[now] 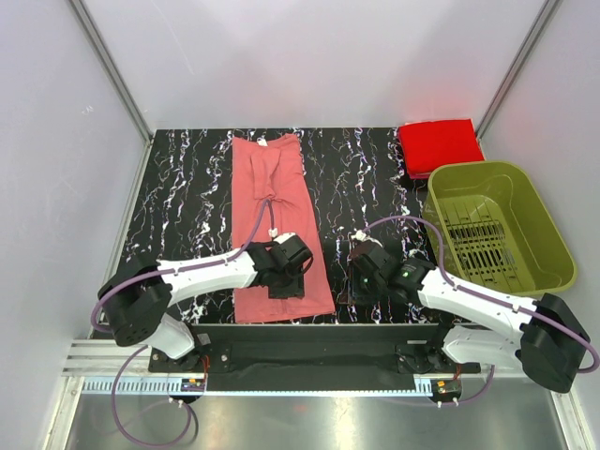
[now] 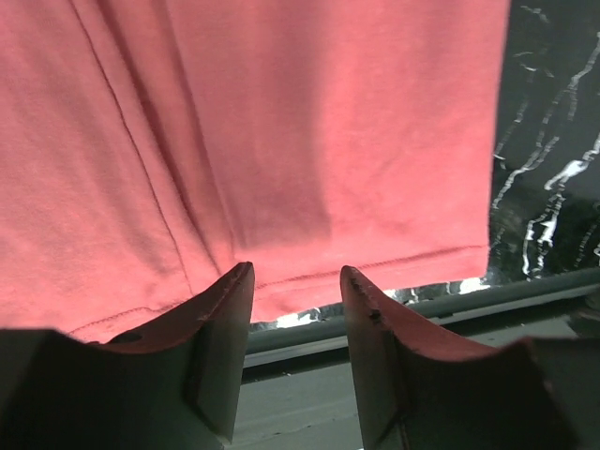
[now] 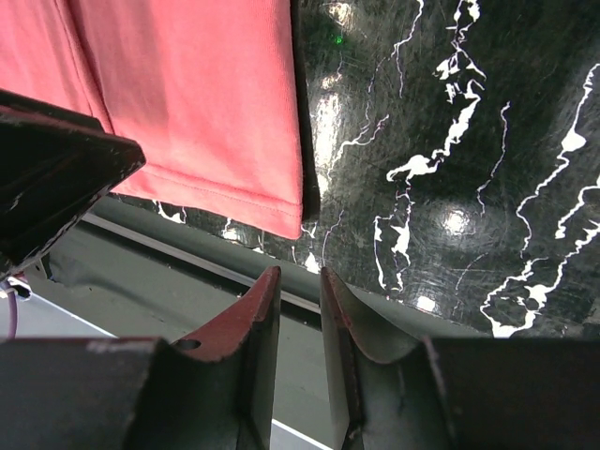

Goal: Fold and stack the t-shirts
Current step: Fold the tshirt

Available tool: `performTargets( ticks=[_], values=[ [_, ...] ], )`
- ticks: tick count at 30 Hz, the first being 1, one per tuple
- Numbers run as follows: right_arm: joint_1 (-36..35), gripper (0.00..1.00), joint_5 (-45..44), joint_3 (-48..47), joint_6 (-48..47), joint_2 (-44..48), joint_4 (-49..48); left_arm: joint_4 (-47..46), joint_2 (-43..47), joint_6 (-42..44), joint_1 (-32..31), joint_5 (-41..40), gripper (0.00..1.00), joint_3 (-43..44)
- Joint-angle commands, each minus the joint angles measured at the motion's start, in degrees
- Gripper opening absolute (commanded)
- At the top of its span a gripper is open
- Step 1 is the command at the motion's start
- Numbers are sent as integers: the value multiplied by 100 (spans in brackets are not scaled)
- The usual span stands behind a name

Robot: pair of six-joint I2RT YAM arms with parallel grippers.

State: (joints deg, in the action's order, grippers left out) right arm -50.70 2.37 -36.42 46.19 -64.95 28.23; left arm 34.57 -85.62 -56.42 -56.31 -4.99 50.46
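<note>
A black desk [image 1: 187, 187] veined with white fills the middle of the top view. An olive-green basket [image 1: 536, 225] with a slotted floor sits at its right edge, tilted a little.

The salmon-pink shirt [image 1: 277, 216] lies flat on the desk left of centre. It is folded lengthwise into a long strip that runs from the far edge almost to the near edge, with the collar at the far end and the hem at the near end. The red shirt [image 1: 441, 145] lies folded into a compact rectangle at the far right corner of the desk, just beyond the basket and well apart from the pink one.

The left gripper [image 1: 286, 281] hangs over the near end of the salmon-pink shirt. In the left wrist view its fingers are spread with a clear gap, nothing lies between them, and the stitched hem sits just ahead of the tips. Whether they touch the cloth cannot be told.

The right gripper [image 1: 361, 281] is over bare desk just beside the near right corner of the salmon-pink shirt. Its fingers stand slightly parted with a narrow gap and hold nothing.
</note>
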Motion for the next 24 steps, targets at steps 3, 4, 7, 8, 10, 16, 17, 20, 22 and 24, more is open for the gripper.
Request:
performTargets(
  ticks=[3, 4, 7, 8, 10, 16, 17, 20, 22, 24],
  values=[
    [-54, 31, -193, -128, -76, 105, 8, 59, 54, -27, -2, -133, 48, 184],
    [-46, 31, -176, -128, -76, 70, -10, 59, 63, -27, 6, -142, 48, 158],
    [-37, 30, -167, -154, -76, 26, -45, -2, 20, -44, 6, -81, 48, 79],
    [-45, 30, -167, -154, -84, 26, -45, -37, -7, -53, 6, -72, 48, 52],
    [-54, 31, -149, -154, -84, 26, -63, -73, -68, -88, 6, -46, 48, -27],
    [-46, 30, -176, -146, -49, 9, -54, -99, -130, -88, 6, -45, 46, -89],
    [-46, 30, -176, -137, -49, 0, -63, -56, -156, -88, 6, -72, 46, -80],
    [-46, 30, -167, -146, -49, -18, -81, -11, -183, -71, 6, -116, 46, -53],
    [-46, 30, -176, -146, -58, -35, -72, -3, -191, -71, 6, -133, 44, -53],
    [-54, 30, -167, -154, -49, -44, -89, 15, -200, -79, 6, -160, 43, -62]
  ],
)
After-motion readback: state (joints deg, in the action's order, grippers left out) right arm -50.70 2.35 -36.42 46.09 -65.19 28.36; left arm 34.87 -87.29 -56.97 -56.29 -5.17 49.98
